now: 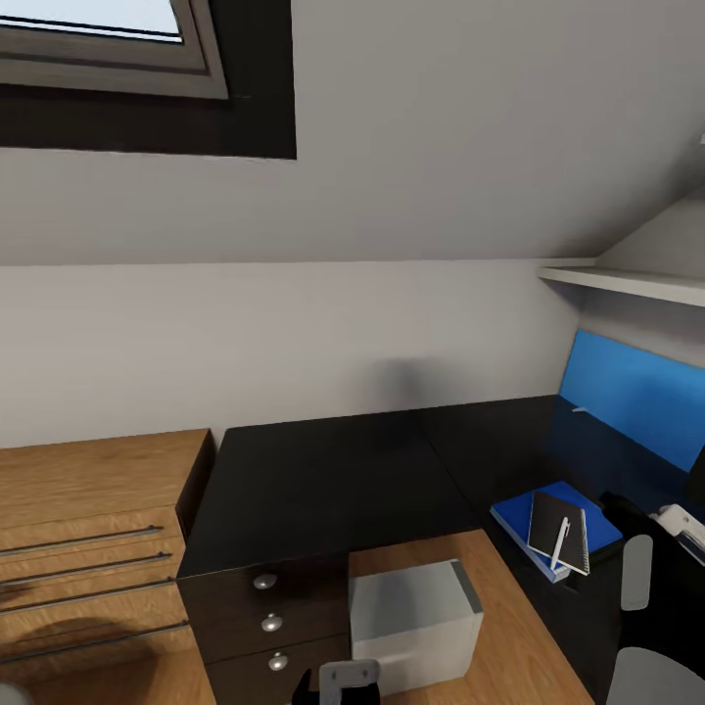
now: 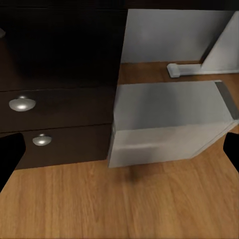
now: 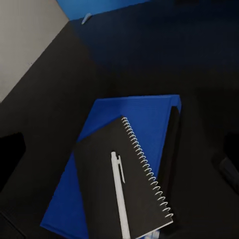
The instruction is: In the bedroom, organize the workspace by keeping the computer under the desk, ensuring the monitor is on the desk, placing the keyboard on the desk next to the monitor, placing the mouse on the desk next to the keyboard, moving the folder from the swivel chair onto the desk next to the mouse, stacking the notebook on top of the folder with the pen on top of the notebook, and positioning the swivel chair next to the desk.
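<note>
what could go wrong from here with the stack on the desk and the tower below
The pen lies loose on the notebook, which sits skewed on the folder; a bump from the right tool could roll it off. The computer pokes out from under the desk, close to the drawers, so the left tool might clip it.

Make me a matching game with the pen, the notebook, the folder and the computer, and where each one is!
Things:
1. pen
2. notebook
3. folder
4. computer

Places:
A. on the floor beside the drawers
B. lying right on the black desk
C. on top of the notebook
D. on top of the folder

Pairs: 1-C, 2-D, 3-B, 4-A
</note>
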{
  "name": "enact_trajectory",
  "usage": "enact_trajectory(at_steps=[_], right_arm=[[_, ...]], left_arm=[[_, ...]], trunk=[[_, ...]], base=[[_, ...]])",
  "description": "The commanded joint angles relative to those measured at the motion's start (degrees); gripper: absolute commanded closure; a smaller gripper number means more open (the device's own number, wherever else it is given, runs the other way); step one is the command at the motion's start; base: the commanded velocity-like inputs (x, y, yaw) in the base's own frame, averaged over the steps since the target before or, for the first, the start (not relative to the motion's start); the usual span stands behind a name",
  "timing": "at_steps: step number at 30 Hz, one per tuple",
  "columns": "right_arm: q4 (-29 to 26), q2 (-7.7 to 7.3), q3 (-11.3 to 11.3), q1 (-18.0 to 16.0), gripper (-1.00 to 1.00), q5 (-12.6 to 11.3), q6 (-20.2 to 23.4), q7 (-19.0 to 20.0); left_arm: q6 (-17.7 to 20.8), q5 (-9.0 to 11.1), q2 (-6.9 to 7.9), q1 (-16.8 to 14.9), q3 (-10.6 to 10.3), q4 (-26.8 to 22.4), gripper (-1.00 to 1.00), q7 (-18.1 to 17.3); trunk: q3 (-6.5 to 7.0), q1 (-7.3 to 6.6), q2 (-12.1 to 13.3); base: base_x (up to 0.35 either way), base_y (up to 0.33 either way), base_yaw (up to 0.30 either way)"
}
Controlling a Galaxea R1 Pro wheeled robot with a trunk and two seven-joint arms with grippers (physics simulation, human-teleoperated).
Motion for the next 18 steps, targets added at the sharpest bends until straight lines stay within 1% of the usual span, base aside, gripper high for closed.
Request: enact_trajectory(at_steps=[1, 3, 6, 7, 9, 14, 18], right_arm=[[0.0, 0.03, -0.1, -0.1, -1.0, -0.6, 0.2, -0.3], [0.1, 0.0, -0.1, -0.1, -1.0, -0.6, 0.1, -0.3], [0.3, -0.15, -0.1, -0.1, -1.0, -0.6, 0.0, -0.3], [0.5, -0.24, -0.1, -0.1, -1.0, -0.6, 0.0, -0.3], [0.5, -0.32, -0.1, -0.1, -1.0, -0.6, 0.0, -0.3], [1.0, -0.48, -0.1, -0.1, -1.0, -0.5, 0.0, -0.4], [1.9, -1.22, -0.1, -0.1, -1.0, -0.5, 0.0, -0.4]], left_arm=[[-0.4, 0.4, 0.01, -0.1, -0.1, -0.1, -1.0, 0.2], [-0.4, 0.4, 0.01, -0.1, 0.2, -0.1, -1.0, 0.3], [-0.3, 0.4, 0.01, -0.1, 1.3, 0.0, -1.0, 0.2], [-0.3, 0.4, 0.01, -0.1, 2.0, 0.0, -1.0, 0.2], [-0.3, 0.4, 0.01, -0.1, 2.5, 0.0, -1.0, 0.2], [-0.3, 0.4, 0.01, -0.1, 2.8, 0.0, -1.0, 0.1], [-0.3, 0.4, -0.03, -0.1, 2.8, 0.0, -1.0, 0.1]], trunk=[[-0.26, 0.23, -0.5], [-0.61, 0.66, -1.3], [-1.15, 1.32, -2.5], [-1.33, 1.54, -2.9], [-1.69, 1.98, -3.7], [-2.59, 3.08, -5.7], [-3.31, 3.96, -7.3]], base=[[0.0, 0.0, 0.0], [0.0, 0.0, 0.0], [0.0, 0.0, 0.0], [0.0, 0.0, 0.0], [0.0, 0.0, 0.0], [0.0, 0.0, 0.0], [0.0, 0.0, 0.0]])
